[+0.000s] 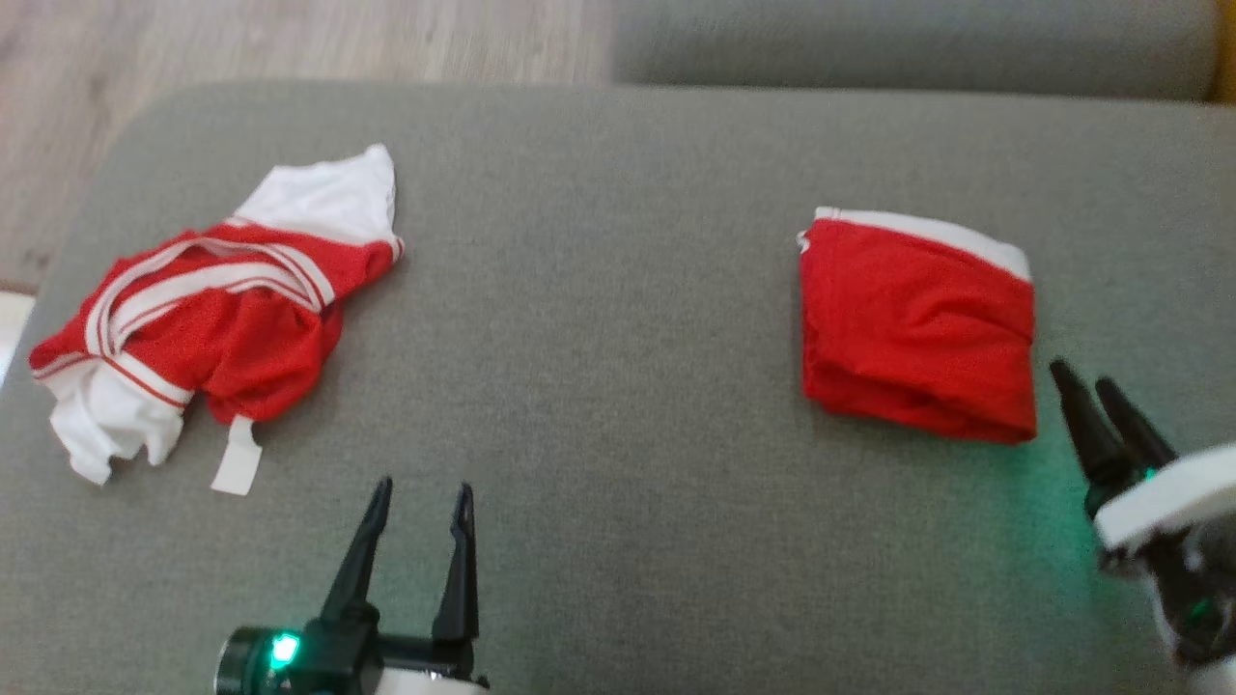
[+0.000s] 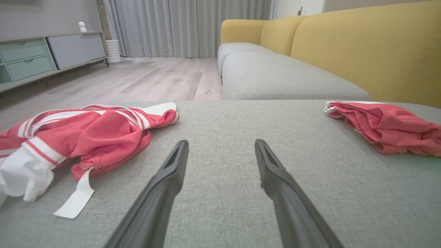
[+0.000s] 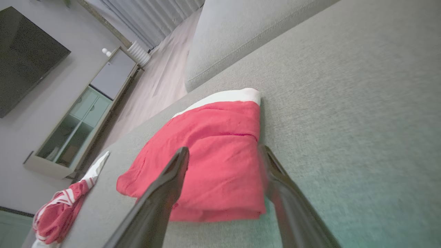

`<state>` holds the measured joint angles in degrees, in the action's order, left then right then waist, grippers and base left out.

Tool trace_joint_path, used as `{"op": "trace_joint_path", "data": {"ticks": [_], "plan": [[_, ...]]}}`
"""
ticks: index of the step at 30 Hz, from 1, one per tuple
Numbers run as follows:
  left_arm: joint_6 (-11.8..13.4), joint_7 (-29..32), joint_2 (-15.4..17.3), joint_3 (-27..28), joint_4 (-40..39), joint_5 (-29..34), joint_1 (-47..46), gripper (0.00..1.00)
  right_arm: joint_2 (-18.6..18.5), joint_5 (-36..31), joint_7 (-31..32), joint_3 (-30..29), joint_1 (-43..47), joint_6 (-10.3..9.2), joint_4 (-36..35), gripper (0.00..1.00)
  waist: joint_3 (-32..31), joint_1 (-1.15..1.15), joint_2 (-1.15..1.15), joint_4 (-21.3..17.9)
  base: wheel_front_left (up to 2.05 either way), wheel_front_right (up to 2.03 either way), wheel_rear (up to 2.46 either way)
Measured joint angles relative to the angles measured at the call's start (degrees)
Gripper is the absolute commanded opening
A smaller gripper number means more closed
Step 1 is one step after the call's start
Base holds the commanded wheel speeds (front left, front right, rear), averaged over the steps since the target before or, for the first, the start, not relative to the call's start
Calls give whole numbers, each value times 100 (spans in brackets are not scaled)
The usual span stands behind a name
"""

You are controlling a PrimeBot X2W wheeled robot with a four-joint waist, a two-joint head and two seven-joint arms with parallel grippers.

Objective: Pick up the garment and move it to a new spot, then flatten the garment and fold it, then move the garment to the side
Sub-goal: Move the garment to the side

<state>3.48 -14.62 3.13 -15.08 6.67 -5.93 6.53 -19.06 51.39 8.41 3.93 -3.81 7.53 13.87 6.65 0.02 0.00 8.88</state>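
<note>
There are 2 pieces of clothing on a big gray cushion (image 1: 599, 338). The folded red garment (image 1: 917, 328) lies flat on the right side, with a white band along its far edge. The crumpled red and white garment (image 1: 222, 328) sits in a messy heap on the left side, well apart from the folded one. A white tag (image 1: 237, 463) sticks out from its near edge.

The left gripper (image 1: 425, 485) is near the front of the cushion, between the 2 pieces. Its 2 fingers are spread apart and hold nothing.

The right gripper (image 1: 1081, 375) is just beside the near right corner of the folded red garment. Its fingers are spread apart too, with nothing pinched between them.

A yellow sofa (image 2: 361, 44) and a wood floor (image 1: 290, 39) are behind the cushion.
</note>
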Motion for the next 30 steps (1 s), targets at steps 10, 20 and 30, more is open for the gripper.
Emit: {"op": "trace_joint_path", "data": {"ticks": [10,20,30], "plan": [[-49,-1,-12,-130,-16,-66,-551,100,-186,1423,1660,-480,-1039,0,638,100,798,0,0,33,0,0,0],[-54,-1,-16,-157,-5,-66,-766,100,-114,1507,2035,-589,-1447,0,822,0,1087,-1,0,57,0,0,0],[-198,-1,-16,-90,-67,-49,-809,100,-364,1449,2268,-795,-1439,0,143,0,1285,-2,0,-303,0,0,0]]}}
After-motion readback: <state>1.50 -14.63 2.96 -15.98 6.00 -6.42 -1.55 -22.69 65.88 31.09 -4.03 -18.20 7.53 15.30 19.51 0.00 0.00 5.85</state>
